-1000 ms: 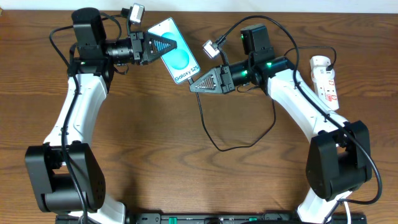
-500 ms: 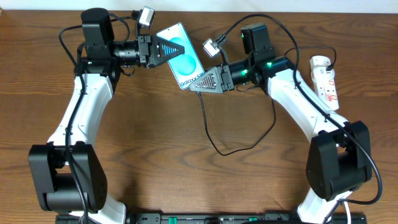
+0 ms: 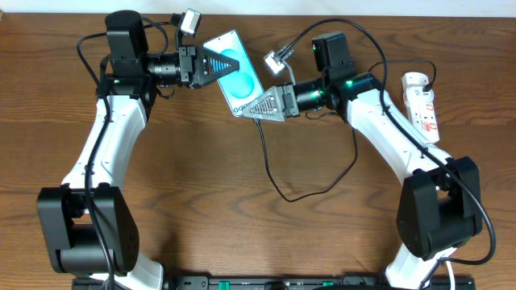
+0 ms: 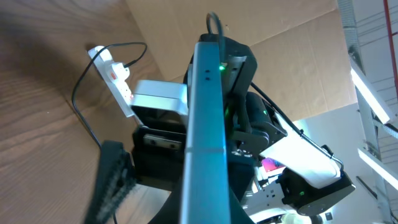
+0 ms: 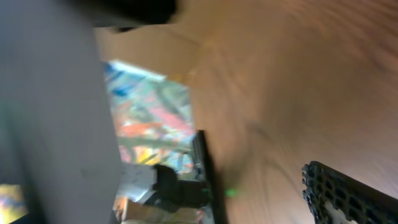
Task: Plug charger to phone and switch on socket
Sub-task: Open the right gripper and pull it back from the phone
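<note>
My left gripper (image 3: 230,61) is shut on the phone (image 3: 242,84) and holds it above the table, turquoise screen up. In the left wrist view the phone (image 4: 205,124) shows edge-on, with a black cable loop (image 4: 214,25) at its far end. The charger (image 3: 278,187), a thin black cable, runs from the phone's lower end down across the wood and back up to the right. My right gripper (image 3: 251,113) stands open at that lower end; its ribbed finger (image 5: 348,193) is right beside the phone. The plug tip is hidden under it. The socket (image 3: 423,101) lies at the right edge.
The socket (image 4: 115,71) also shows in the left wrist view, with a black lead plugged in. Both white arms reach in from the front corners of the wooden table (image 3: 201,185). The right wrist view is blurred, and a grey surface (image 5: 50,124) fills its left side.
My right gripper has gone from shut to wide open at the phone's lower end. The left arm carried the phone a little to the right, then held still.
</note>
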Controlling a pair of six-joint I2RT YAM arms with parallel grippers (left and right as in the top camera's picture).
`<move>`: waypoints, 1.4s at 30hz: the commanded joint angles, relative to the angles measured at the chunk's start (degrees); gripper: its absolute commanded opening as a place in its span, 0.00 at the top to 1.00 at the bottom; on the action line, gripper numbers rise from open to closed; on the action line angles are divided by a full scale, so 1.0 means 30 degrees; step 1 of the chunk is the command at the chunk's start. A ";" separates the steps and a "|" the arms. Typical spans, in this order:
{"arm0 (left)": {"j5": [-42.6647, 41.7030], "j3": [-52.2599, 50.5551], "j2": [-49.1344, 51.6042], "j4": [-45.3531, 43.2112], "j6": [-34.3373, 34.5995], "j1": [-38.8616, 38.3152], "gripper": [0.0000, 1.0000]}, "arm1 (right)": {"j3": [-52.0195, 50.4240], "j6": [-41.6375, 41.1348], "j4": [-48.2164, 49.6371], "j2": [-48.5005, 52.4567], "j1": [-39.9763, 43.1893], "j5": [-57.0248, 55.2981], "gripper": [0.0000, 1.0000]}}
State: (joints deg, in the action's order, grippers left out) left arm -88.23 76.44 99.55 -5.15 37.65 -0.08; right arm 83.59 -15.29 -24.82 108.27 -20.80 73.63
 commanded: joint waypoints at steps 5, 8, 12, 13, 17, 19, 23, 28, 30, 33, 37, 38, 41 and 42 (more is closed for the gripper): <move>-0.0605 0.0168 -0.0248 -0.0117 0.0007 0.0036 0.93 | 0.0299 0.0780 -0.4976 -0.1304 0.0896 -1.0652 0.01; -0.0597 0.0168 -0.0248 -0.0117 -0.0342 0.0036 0.93 | 0.0299 0.1406 -0.6266 -0.2412 0.1384 -1.1482 0.01; -0.0590 0.0168 -0.0248 -0.0117 -0.0408 0.0036 0.93 | 0.0299 0.1836 -0.7249 -0.4065 0.1770 -1.1504 0.01; -0.0590 0.0168 -0.0248 -0.0117 -0.0408 0.0036 0.93 | 0.0299 0.1843 -0.7512 -0.4590 0.1836 -1.1526 0.01; -0.0597 0.0168 -0.0248 -0.0117 -0.0401 0.0036 0.93 | 0.0299 0.1902 -0.8524 -0.6411 0.1938 -1.1810 0.01; -0.0597 0.0168 -0.0248 -0.0109 -0.0393 0.0036 0.93 | 0.0299 0.1902 -0.9085 -0.7213 0.1938 -1.2349 0.01; -0.0590 0.0168 -0.0248 -0.0109 -0.0401 0.0036 0.93 | 0.0299 0.1902 -0.9945 -0.8102 0.1938 -1.3355 0.01; -0.0546 0.0168 -0.0248 -0.0117 -0.0401 0.0036 0.92 | 0.0291 0.1326 -1.0666 -0.7621 0.1931 -1.4979 0.01; -0.0044 0.0168 -0.0248 -0.0109 -0.0386 0.0058 0.93 | 0.0291 0.0466 -1.0608 -0.6936 0.1821 -1.5934 0.01; 0.0386 0.0168 -0.0248 -0.0117 -0.0321 0.0051 0.93 | 0.0291 -0.0138 -1.0520 -0.5880 0.1472 -1.6750 0.01; 0.1056 0.0168 -0.0248 -0.0117 -0.0066 0.0306 0.93 | 0.0291 -0.0597 -1.0083 -0.4189 0.0801 -1.6881 0.01; 0.1195 0.0168 -0.0248 -0.0117 0.0058 0.0488 0.93 | 0.0291 -0.0809 -0.9887 -0.3723 0.0605 -1.6888 0.01; 0.1260 0.0168 -0.0248 -0.0109 0.0226 0.1115 0.93 | 0.0291 -0.1268 -0.9260 -0.2521 0.0066 -1.6881 0.01; 0.1202 0.0168 -0.0248 -0.0109 0.0270 0.1341 0.93 | 0.0291 -0.1443 -0.9056 -0.2193 -0.0095 -1.6881 0.01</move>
State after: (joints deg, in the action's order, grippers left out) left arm -84.64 76.27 100.18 -5.13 37.50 1.58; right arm 84.36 -16.67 -53.15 99.07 -19.27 23.79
